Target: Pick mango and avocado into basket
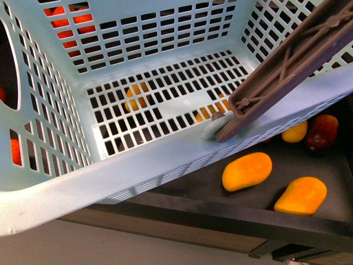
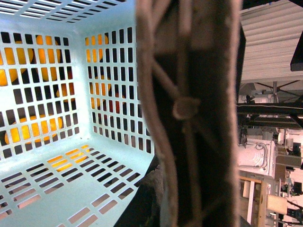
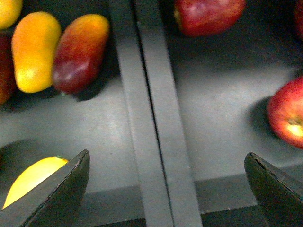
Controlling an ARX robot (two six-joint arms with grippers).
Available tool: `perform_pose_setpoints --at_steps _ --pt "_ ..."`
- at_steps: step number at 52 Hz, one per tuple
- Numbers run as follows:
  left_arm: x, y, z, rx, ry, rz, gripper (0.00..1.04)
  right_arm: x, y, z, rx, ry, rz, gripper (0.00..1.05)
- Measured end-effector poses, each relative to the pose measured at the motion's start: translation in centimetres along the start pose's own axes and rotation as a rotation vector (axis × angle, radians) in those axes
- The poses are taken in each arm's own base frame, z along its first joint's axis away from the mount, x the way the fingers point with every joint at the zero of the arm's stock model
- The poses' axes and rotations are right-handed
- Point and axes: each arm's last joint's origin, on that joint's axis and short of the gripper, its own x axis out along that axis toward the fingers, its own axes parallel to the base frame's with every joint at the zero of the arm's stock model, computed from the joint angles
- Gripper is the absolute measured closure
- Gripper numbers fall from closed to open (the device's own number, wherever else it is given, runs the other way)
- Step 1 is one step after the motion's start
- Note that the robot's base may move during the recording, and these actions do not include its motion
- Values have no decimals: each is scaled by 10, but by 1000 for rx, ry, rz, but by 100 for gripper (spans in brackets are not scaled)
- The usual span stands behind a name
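Observation:
The mint-green basket (image 1: 165, 94) fills the front view, held up and tilted, empty inside. Its brown handle (image 1: 287, 61) runs from the rim to the upper right. In the left wrist view the handle (image 2: 194, 109) fills the middle, with my left gripper shut on it; its fingers are hidden. The basket's inside (image 2: 57, 118) shows beside it. Yellow-orange mangoes (image 1: 247, 170) (image 1: 301, 195) lie on the dark shelf below the basket. My right gripper (image 3: 168, 189) is open and empty over a dark divider (image 3: 147, 113). Mangoes (image 3: 35, 49) (image 3: 79, 52) lie beside it. No avocado shows.
Red apples (image 3: 208, 14) (image 3: 289, 118) lie in the compartment across the divider from the mangoes. A yellow fruit (image 3: 31, 177) sits by one right finger. More orange fruit shows through the basket's slots (image 1: 135, 96). A dark red fruit (image 1: 322, 131) lies at the shelf's right.

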Motion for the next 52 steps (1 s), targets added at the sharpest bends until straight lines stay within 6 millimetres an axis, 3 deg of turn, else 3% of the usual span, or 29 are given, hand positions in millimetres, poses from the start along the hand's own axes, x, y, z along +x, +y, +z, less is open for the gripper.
perform_pose_setpoints --at_steps 8,20,33,52 --pt "0 0 0 0 -2 1 101 11 32 8 -42 7 86 9" --pt "0 0 0 0 -1 0 101 32 64 15 62 46 153 9" --pt "0 0 0 0 -2 1 101 67 69 18 257 138 96 9" --pt "0 0 0 0 0 0 101 113 88 53 524 213 31 9"
